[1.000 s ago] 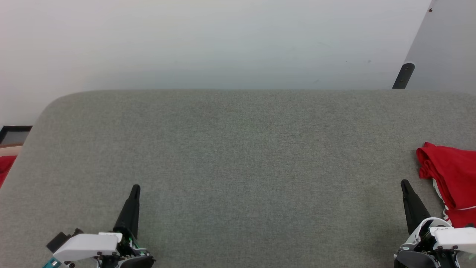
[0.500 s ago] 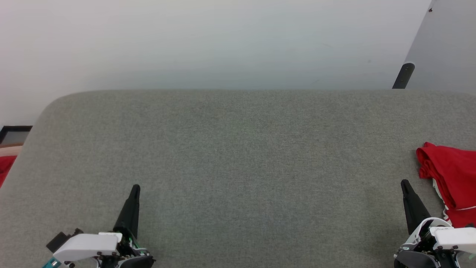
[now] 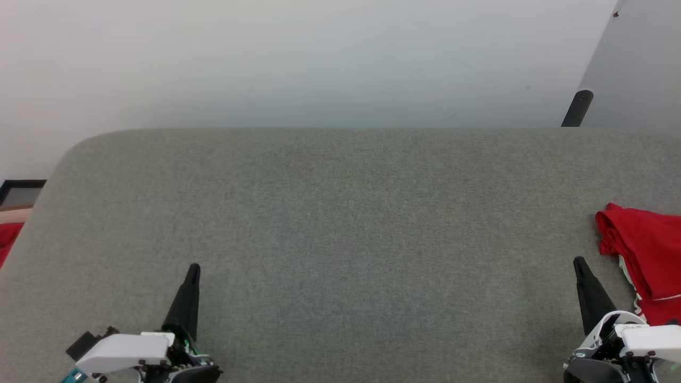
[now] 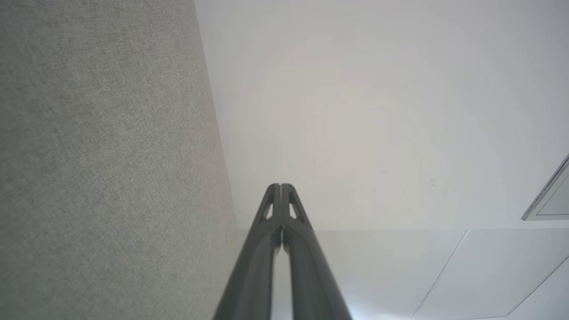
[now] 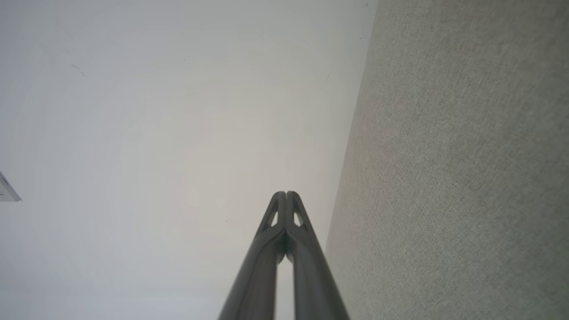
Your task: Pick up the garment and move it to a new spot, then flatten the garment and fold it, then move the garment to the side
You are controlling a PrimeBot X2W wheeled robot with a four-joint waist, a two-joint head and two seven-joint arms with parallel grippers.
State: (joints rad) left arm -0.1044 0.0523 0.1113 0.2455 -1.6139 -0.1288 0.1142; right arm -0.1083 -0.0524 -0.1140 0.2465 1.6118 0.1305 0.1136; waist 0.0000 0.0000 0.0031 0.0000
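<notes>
The garment point(image 3: 646, 255), bright red with a thin white trim, lies bunched at the right edge of the grey fabric table point(image 3: 340, 213) and is cut off by the frame. My right gripper point(image 3: 578, 261) rests just left of it, shut, apart from the cloth and holding nothing. Far across the table at the lower left, my left gripper point(image 3: 194, 268) is also shut and empty. In the left wrist view the left gripper point(image 4: 281, 186) has its fingers pressed together beside the table surface. The right wrist view shows the right gripper point(image 5: 286, 194) shut the same way.
A scrap of plain red cloth point(image 3: 7, 239) shows off the table's left edge, below a dark frame point(image 3: 21, 186). A dark post point(image 3: 577, 108) stands behind the far right edge. A pale wall point(image 3: 298, 58) rises behind the table.
</notes>
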